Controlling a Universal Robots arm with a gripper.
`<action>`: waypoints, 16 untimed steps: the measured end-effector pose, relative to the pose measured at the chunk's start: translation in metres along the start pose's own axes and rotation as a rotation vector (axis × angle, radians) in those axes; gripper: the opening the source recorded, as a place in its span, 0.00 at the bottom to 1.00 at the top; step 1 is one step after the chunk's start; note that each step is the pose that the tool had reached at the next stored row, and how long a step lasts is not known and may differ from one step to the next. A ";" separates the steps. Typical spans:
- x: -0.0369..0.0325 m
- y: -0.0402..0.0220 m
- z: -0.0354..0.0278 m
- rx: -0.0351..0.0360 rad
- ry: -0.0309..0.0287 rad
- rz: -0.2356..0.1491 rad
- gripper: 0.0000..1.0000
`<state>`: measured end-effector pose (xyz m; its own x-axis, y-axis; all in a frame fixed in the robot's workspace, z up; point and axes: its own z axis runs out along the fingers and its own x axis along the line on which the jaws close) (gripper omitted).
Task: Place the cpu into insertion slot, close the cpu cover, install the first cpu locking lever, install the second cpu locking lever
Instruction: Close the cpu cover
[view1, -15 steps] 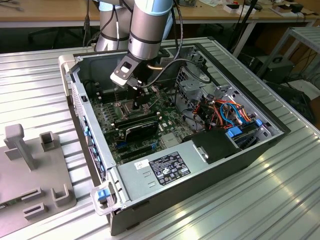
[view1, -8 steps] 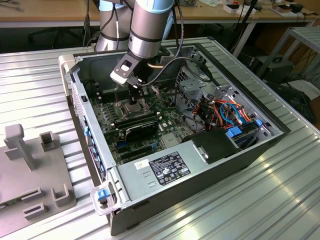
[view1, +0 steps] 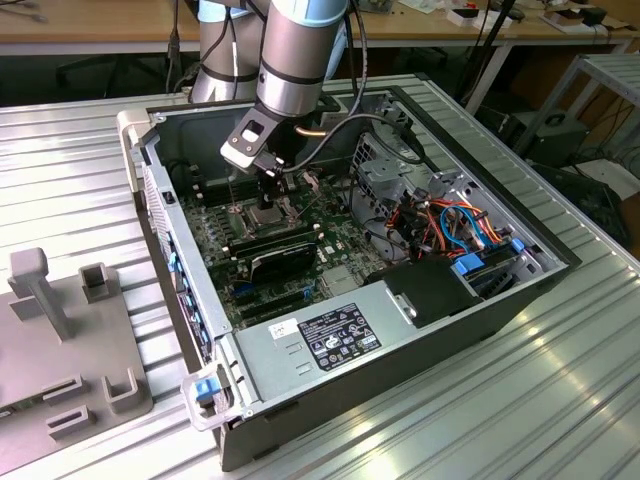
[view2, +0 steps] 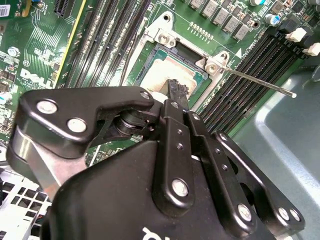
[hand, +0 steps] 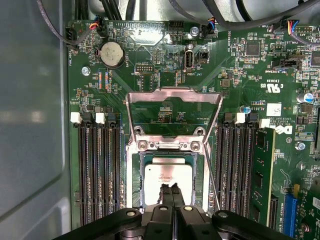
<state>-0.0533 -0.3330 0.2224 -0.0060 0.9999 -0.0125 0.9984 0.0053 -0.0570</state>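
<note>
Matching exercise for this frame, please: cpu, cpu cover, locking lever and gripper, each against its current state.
1. cpu
2. cpu cover
3. locking lever
4. gripper

A. swung open
B. fingers together, over the cpu
C. lying in the insertion slot
D. unlatched, sticking out free

Pairs: 1-C, 2-A, 3-D, 4-B

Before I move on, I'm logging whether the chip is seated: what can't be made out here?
- First wrist view: one edge of the cpu, behind the fingers.
- Second wrist view: most of the insertion slot, behind the gripper.
- Exterior view: the slot's details, too small, with the arm above.
</note>
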 end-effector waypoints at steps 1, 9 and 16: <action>0.0000 0.0000 0.0000 0.0001 -0.0001 0.000 0.11; 0.0000 0.0000 0.0000 0.0003 0.0000 0.000 0.11; 0.0000 -0.0008 -0.0148 0.0003 0.0000 0.000 0.11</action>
<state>-0.0533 -0.3328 0.2372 -0.0060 0.9999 -0.0125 0.9983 0.0053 -0.0574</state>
